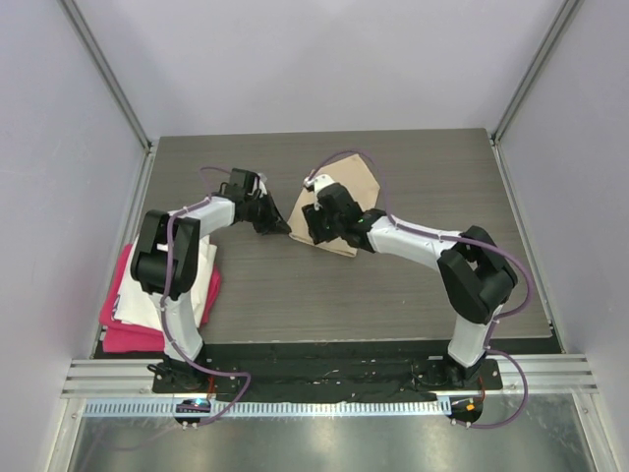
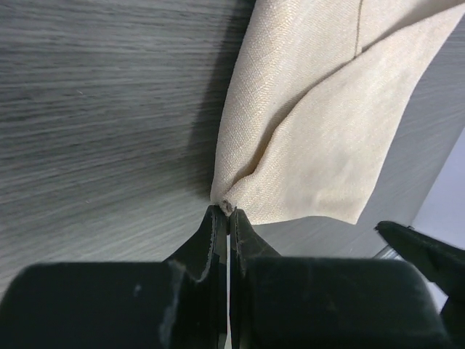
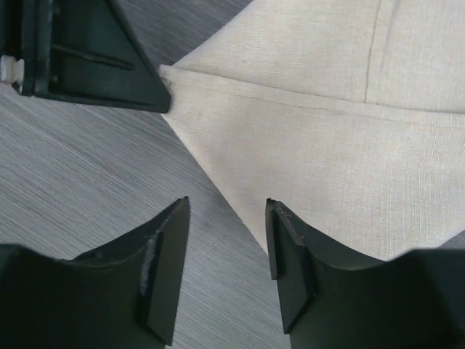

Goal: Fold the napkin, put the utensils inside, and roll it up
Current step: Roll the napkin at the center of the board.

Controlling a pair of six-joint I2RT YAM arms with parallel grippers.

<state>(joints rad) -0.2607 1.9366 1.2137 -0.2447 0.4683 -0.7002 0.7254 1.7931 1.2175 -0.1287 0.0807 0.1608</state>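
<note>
The beige napkin (image 1: 344, 192) lies partly folded at the table's middle back. My left gripper (image 1: 279, 224) is shut on the napkin's left corner; the left wrist view shows the cloth (image 2: 320, 131) bunched at the pinched tip between my fingertips (image 2: 227, 211). My right gripper (image 1: 313, 231) is open just above the napkin's near edge; the right wrist view shows the cloth (image 3: 327, 123) ahead, its edge running between my spread fingers (image 3: 227, 214), with the left gripper's finger (image 3: 94, 58) at the cloth's corner. The spoon is out of view.
A white cloth (image 1: 197, 280) lies on a pink-red cloth (image 1: 133, 329) at the table's left edge, beside the left arm's base. Grey walls and metal frame posts enclose the table.
</note>
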